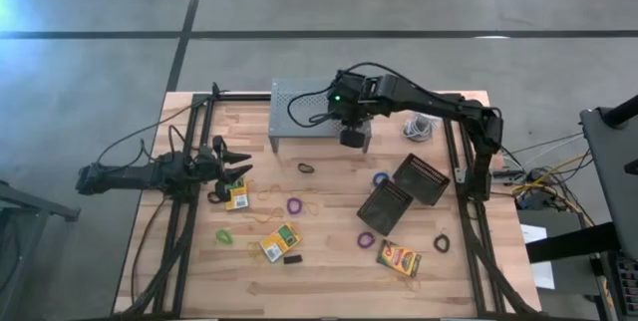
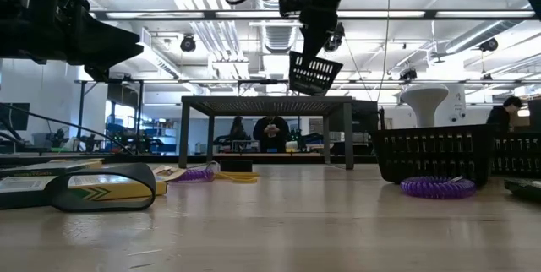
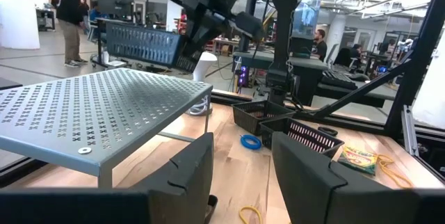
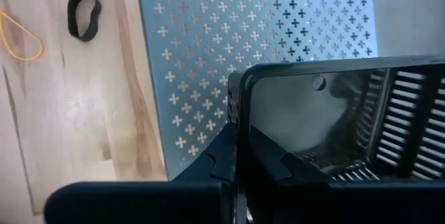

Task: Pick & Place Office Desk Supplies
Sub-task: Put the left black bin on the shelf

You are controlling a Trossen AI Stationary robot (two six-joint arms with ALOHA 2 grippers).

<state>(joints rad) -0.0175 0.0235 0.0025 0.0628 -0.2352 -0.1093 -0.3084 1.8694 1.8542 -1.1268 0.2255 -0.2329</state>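
Fingers of the right hand [image 4: 236, 165] were clamped together on the rim of a black lattice basket [image 1: 351, 136], with one finger on each side of its wall. The right arm reached in from its own side of the desk [image 1: 329, 261], bent at the elbow, so the hand hung raised over the near edge of the grey perforated shelf [image 1: 294, 112]. The basket dangled tilted below the hand, clear of the shelf top in the low view. Two more lattice baskets [image 1: 404, 193] stood touching each other on the desk, well off toward the right arm's base.

The left hand [image 1: 231, 164] was raised and stretched out level over the desk, fingers [image 3: 188, 172] apart and holding nothing. Just beside its fingertips sat a crayon box [image 1: 237, 195], and a yellow loop [image 1: 267, 201] lay a little beyond that.
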